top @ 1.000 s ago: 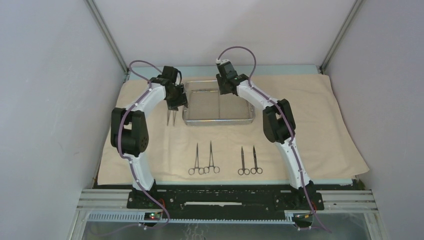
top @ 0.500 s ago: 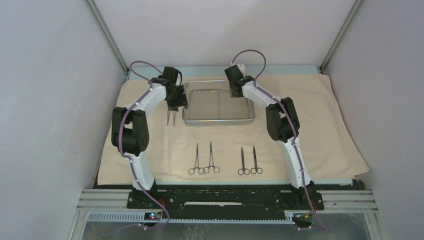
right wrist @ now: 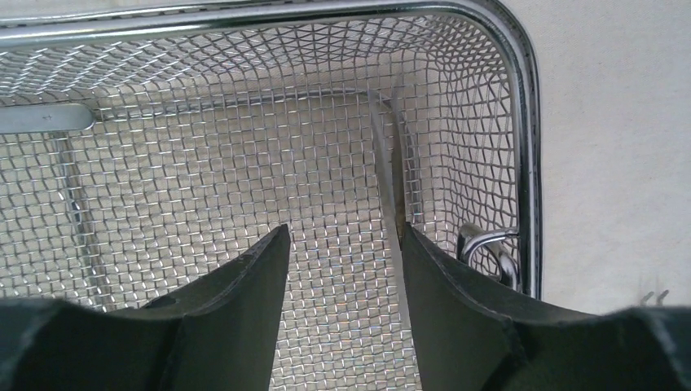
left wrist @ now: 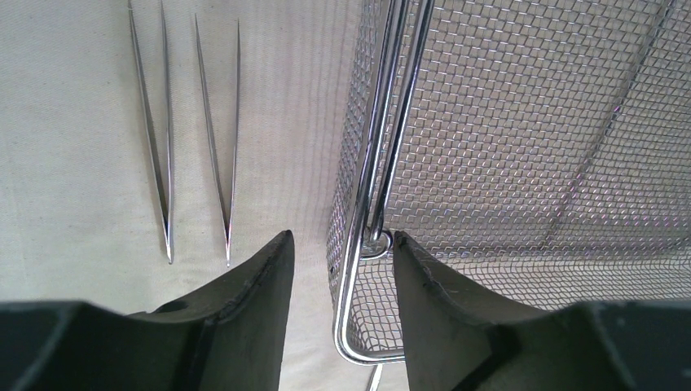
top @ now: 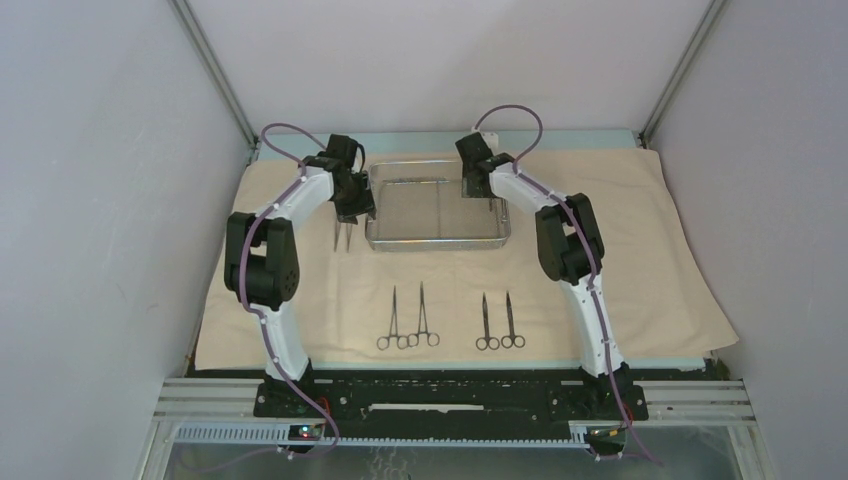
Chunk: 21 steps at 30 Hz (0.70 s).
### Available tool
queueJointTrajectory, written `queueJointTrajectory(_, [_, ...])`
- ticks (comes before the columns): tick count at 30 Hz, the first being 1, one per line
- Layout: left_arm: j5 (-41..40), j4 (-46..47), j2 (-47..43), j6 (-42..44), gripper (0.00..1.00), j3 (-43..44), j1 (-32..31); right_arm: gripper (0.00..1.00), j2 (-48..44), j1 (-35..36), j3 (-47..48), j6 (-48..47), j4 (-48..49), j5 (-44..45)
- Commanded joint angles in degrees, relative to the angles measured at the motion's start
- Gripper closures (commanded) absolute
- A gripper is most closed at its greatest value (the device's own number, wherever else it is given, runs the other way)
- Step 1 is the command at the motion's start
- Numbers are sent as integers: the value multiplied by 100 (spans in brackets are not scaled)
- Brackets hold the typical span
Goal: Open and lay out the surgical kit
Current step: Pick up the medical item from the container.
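A beige cloth wrap is lying unfolded and flat across the table. A shallow rectangular steel mesh tray is sitting on the cloth toward the far side, between the two white robot arms.

The left fingers are hanging released and spread, straddling the tray's left end. One finger is hovering over bare cloth just outside the tray and the other over the mesh just inside. The rim wire is running through the gap between them, with cloth showing between the rim and the outer finger.

Two slim steel tweezers are lying side by side on the cloth just beside the tray's left end, near the left fingers.

The right fingers are also released and spread. They are hanging inside the tray's right end, with a slim steel tweezer showing over the mesh floor between them and the tray's rounded corner just beside them.

Four ring-handled steel clamps or scissors are lying in two pairs on the cloth nearer the arm bases, well apart from both sets of fingers.
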Motion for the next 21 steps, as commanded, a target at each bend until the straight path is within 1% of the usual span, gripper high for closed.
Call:
queueJointTrajectory(1, [59,104,18,30,48,239,-23,41,-348,-166,-211,428,20,-431])
queueJointTrajectory(7, [69,113,12,36,48,241,-12,50,-586,51,-295,339,184,-649])
queueJointTrajectory(10, [65,113,1,36,49,221,-20,51,-682,79,-300,323,164,-516])
queueJointTrajectory(16, [59,111,-10,41,49,212,-24,56,-726,31,-310,311,-5,-193])
queueJointTrajectory(21, [77,113,-7,35,50,210,-18,56,-621,30,-178,307,-201,184])
